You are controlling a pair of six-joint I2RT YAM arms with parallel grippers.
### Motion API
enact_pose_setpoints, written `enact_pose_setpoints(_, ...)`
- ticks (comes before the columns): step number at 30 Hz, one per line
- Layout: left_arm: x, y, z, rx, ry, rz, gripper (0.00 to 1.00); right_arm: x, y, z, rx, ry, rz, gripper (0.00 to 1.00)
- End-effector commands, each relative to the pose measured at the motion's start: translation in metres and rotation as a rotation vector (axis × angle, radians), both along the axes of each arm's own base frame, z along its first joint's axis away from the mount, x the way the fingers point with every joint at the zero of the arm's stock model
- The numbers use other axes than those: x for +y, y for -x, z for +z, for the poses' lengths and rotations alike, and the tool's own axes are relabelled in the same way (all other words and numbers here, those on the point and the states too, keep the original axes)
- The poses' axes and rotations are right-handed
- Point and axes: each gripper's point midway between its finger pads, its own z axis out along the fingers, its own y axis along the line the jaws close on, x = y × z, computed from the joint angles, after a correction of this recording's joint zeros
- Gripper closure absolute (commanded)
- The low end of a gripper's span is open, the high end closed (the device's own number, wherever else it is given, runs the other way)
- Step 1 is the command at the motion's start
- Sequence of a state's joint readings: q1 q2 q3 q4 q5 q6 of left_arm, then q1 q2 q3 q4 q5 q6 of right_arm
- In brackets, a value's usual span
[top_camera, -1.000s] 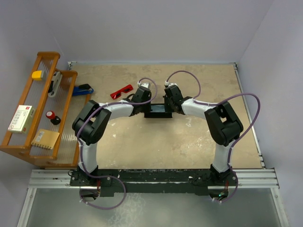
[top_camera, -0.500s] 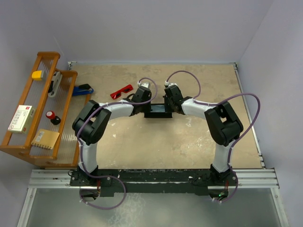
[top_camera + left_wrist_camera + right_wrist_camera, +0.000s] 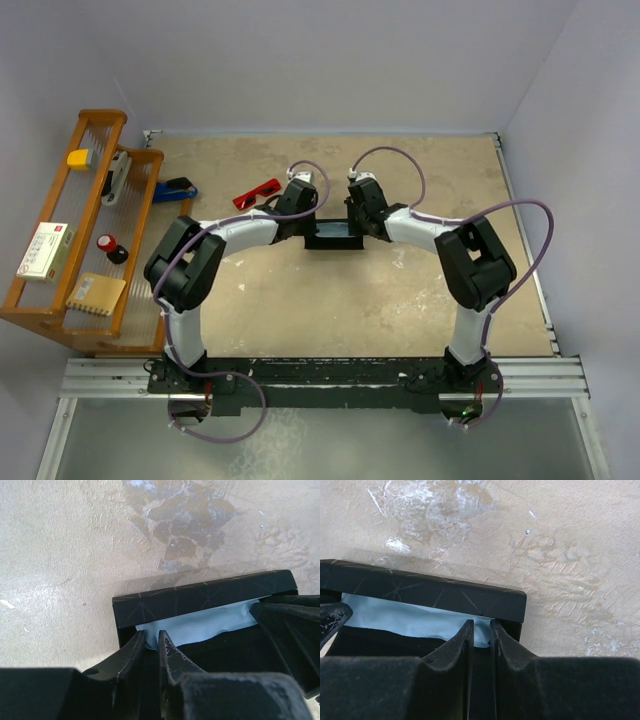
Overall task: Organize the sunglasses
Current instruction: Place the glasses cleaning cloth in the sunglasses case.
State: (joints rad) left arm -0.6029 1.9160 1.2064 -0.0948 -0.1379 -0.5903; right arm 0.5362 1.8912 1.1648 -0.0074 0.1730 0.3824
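The red sunglasses (image 3: pixel 257 193) lie on the table, left of and behind both grippers, untouched. The black oblong case (image 3: pixel 333 236) lies open at the table's middle, with the light blue cloth (image 3: pixel 200 622) inside along its far wall (image 3: pixel 200 597). My left gripper (image 3: pixel 305 228) is at the case's left end, its jaws nearly together (image 3: pixel 151 636) on the cloth's left corner. My right gripper (image 3: pixel 358 228) is at the right end, its jaws nearly together (image 3: pixel 480 626) on the right corner of the cloth (image 3: pixel 405 617). The case wall also shows in the right wrist view (image 3: pixel 430 592).
A wooden rack (image 3: pixel 60 300) stands at the left edge with a yellow block (image 3: pixel 78 158), a card (image 3: pixel 45 250) and other small items. A blue and black object (image 3: pixel 175 189) lies beside the rack. Grey walls enclose the table.
The left arm's elbow has swung a little to the left and its gripper has shifted slightly at the case's left end. The right arm and the sunglasses have barely moved.
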Motion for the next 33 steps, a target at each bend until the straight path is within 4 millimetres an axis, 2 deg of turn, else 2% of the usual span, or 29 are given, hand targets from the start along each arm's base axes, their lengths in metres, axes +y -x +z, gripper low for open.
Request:
enact_pose_setpoints(1,-0.006,-0.013,0.043,-0.095,0.054,-0.002,0.84,0.004,-0.015,0.039,-0.101,-0.033,0.003,0.77)
enact_pose_setpoints(4,-0.011,-0.012,0.045,-0.101,0.07,-0.016,0.84,0.006,-0.014,0.044,-0.112,-0.044,0.015,0.78)
enact_pose_setpoints(9,-0.014,-0.01,0.045,-0.1,0.087,-0.025,0.94,0.009,-0.013,0.047,-0.117,-0.057,0.029,0.82)
enact_pose_setpoints(14,-0.019,-0.009,0.043,-0.091,0.088,-0.028,0.97,0.012,-0.011,0.044,-0.106,-0.064,0.042,0.84)
enact_pose_setpoints(26,-0.015,0.0,0.069,-0.137,0.059,-0.013,1.0,0.019,-0.006,0.047,-0.111,-0.074,0.064,0.9)
enact_pose_setpoints(30,-0.022,0.006,0.064,-0.133,0.061,-0.028,1.0,0.023,-0.002,0.047,-0.11,-0.077,0.076,0.97)
enact_pose_setpoints(33,-0.031,0.01,0.05,-0.122,0.078,-0.034,1.0,0.028,0.001,0.043,-0.108,-0.078,0.086,1.0)
